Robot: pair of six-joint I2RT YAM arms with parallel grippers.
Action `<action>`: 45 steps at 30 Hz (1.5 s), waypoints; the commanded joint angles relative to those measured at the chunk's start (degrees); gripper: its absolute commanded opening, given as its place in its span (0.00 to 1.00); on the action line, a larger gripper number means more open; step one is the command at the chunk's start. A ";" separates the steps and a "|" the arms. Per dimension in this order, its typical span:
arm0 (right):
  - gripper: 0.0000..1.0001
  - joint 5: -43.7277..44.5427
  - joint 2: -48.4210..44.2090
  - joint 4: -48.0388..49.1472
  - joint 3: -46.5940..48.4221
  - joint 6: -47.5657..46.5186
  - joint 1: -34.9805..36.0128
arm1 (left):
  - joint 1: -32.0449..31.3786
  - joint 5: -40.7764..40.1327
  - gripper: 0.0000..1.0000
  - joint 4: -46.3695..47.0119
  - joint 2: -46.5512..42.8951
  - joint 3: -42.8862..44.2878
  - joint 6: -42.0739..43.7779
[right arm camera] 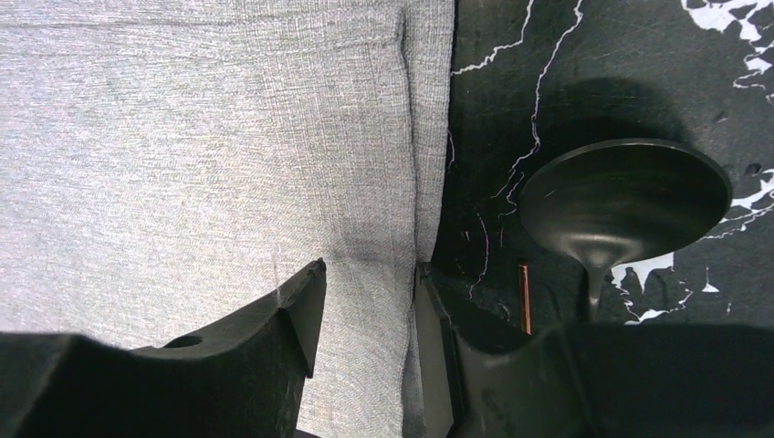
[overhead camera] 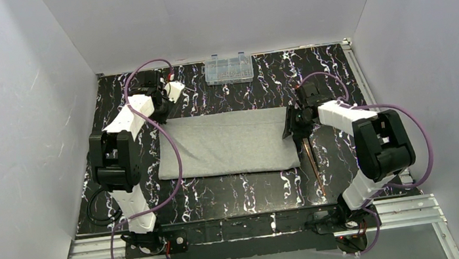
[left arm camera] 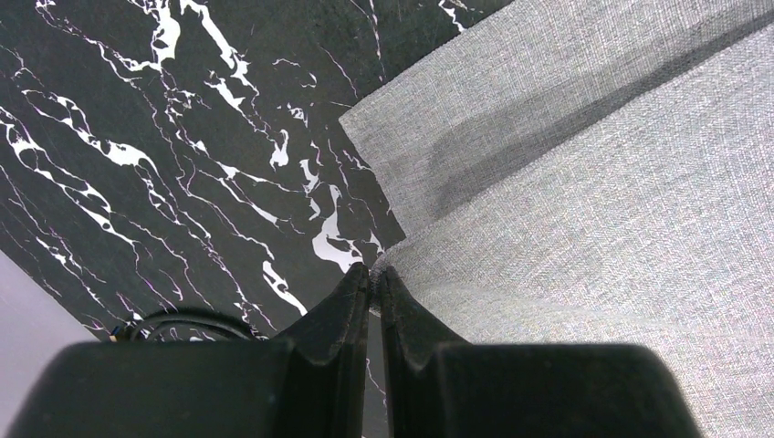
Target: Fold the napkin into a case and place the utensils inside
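Top external view is showing the light-grey matte cloth napkin (overhead camera: 225,144) lying as a wide folded strip in the middle of the black table with white marble streaks (overhead camera: 235,198). The thin copper-brown metal utensils (overhead camera: 312,159) are lying on the table just beside the cloth's right edge, and none is sitting inside yet. So the robot is busy with the folding step, by my guess, and the case is not made.

The left gripper (left arm camera: 374,278) is pinching a left corner of the top layer with its jaws closed on the cloth. That layer is looking a bit lifted off the one under it. The right gripper (right arm camera: 370,274) is standing half open around the right hem, with one finger over the cloth and one on the table side, so it is not squeezing. The dark round spoon head (right arm camera: 625,196) is resting close by.

Next, the right jaws are needing to close on the hem alone, not the spoon. Then both arms are needing to carry the layer over together so the fold is coming out straight.
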 commanded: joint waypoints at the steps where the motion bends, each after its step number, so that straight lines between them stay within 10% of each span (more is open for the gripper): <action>1: 0.49 0.36 -3.22 -1.25 0.58 0.21 -0.08 | -0.17 1.07 0.00 -1.50 -1.63 1.79 0.04; 45: 0.46 -8.22 -4.76 2.24 -6.10 4.08 -3.23 | -0.33 1.52 0.00 -2.14 -1.76 2.53 -0.32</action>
